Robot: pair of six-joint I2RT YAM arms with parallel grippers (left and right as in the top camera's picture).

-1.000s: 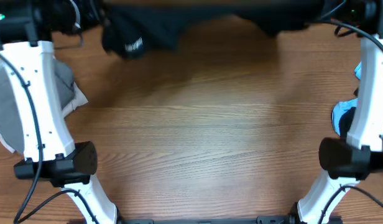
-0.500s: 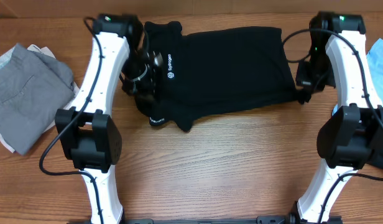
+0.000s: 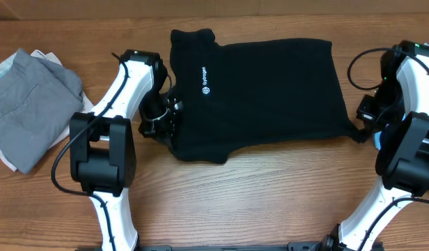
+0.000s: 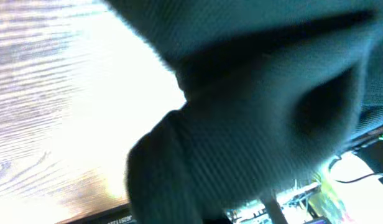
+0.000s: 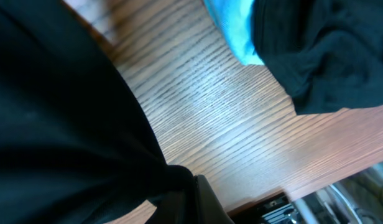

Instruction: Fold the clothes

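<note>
Here the black garment [image 3: 270,90] lies spread across the far middle of the table [image 3: 256,202], its white logo lettering [image 3: 205,78] facing up near the left end. The left gripper [image 3: 164,117] is closed on the bunched left edge, where the cloth hangs thick before the left wrist camera. The right gripper [image 3: 361,130] is pinched shut on the near right corner.

To do the step well, the two arms would best keep the cloth lightly taut between them, lift both held ends evenly and lay them so the edges meet square. The rumpled lump at the near left edge wants smoothing first, or the fold will trap it.

Open wood lies toward the robot, which gives good room to draw the garment forward. The sides are tighter. Folded grey clothes [image 3: 30,104] sit near the left arm, and a light blue garment [image 5: 232,25] with another dark garment [image 5: 322,56] lies just beyond the right gripper, so wide outward swings could drag them
</note>
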